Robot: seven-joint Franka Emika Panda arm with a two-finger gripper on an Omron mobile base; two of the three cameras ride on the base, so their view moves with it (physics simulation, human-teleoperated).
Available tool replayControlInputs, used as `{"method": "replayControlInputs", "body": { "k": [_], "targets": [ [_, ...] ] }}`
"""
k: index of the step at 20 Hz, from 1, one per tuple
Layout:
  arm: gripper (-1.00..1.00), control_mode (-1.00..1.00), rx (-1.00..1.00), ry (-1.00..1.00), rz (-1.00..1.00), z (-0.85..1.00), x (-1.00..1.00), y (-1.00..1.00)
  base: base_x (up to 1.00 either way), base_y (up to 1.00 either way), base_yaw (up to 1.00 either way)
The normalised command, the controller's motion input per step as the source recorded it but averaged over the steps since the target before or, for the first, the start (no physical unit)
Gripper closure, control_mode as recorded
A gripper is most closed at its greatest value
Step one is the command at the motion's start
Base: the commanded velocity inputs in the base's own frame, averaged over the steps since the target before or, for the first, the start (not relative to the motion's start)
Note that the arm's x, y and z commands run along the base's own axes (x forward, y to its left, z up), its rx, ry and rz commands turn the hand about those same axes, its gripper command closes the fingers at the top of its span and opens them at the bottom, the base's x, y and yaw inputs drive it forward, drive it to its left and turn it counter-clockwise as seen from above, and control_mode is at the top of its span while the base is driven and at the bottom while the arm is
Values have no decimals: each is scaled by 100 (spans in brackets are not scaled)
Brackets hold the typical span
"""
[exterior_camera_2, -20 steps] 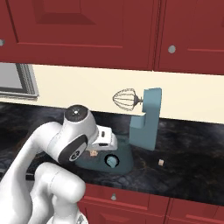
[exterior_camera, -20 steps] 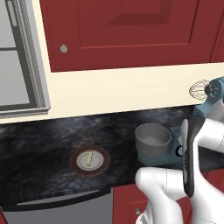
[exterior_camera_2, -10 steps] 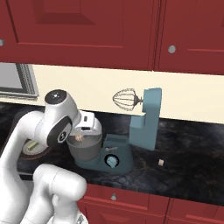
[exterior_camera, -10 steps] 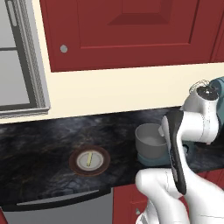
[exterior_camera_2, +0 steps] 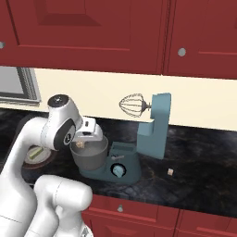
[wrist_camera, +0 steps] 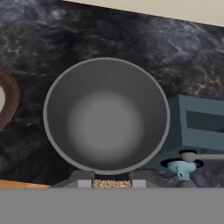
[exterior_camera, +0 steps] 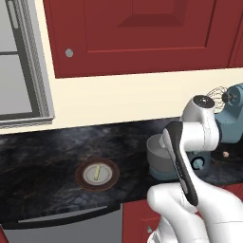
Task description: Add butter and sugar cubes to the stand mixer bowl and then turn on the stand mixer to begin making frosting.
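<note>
1. We've got our gripper [exterior_camera_2: 81, 144] hanging right over the stand mixer bowl [exterior_camera_2: 89, 158]. In the right base view it sits just above the rim, on the side away from the mixer's column.

2. Looking down from the hand view, the bowl [wrist_camera: 106, 114] sits almost dead centre under us. Its grey inside looks bare from there, with the rim a full circle.

3. Our fingertips [wrist_camera: 84, 179] poke up at the bottom of that view with a small speckled tan thing [wrist_camera: 111, 183] wedged between them. That's a sugar cube as far as we can tell, though it's tiny and half cut off, so don't quote us on that. The jaws are only a little way apart, pressed onto its two sides.

4. In the right base view the same tan bit [exterior_camera_2: 80, 144] shows at the tip of the hand, above the bowl's opening.

5. The stand mixer [exterior_camera_2: 147, 137] is teal, with its head tilted up and back, so the wire whisk [exterior_camera_2: 131, 104] sticks out high above the bowl and well apart from it. The round knob [exterior_camera_2: 119, 171] is on the front of the base.

6. The butter [exterior_camera: 97, 173] lies on the round plate [exterior_camera: 97, 182] with the brown rim, on the dark counter [exterior_camera: 42, 161] to the left of the bowl and well apart from our gripper.

7. Another small cube [exterior_camera_2: 171, 172] sits on the counter to the right of the mixer base.
</note>
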Motion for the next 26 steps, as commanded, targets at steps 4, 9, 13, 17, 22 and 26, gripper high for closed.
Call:
{"method": "replayControlInputs", "body": {
  "k": [4,9,13,17,22,26],
  "targets": [
    [100,-100,0,0,0,-50,10,13,0,0,0],
    [100,-100,0,4,0,-32,24,7,0,0,0],
    [100,-100,0,6,0,-24,24,1,0,0,0],
    [100,-100,0,6,1,-24,22,0,0,0,0],
    [100,-100,0,6,0,-21,19,0,0,0,0],
    [100,-100,0,7,0,-18,18,0,0,0,0]
  ]
}}
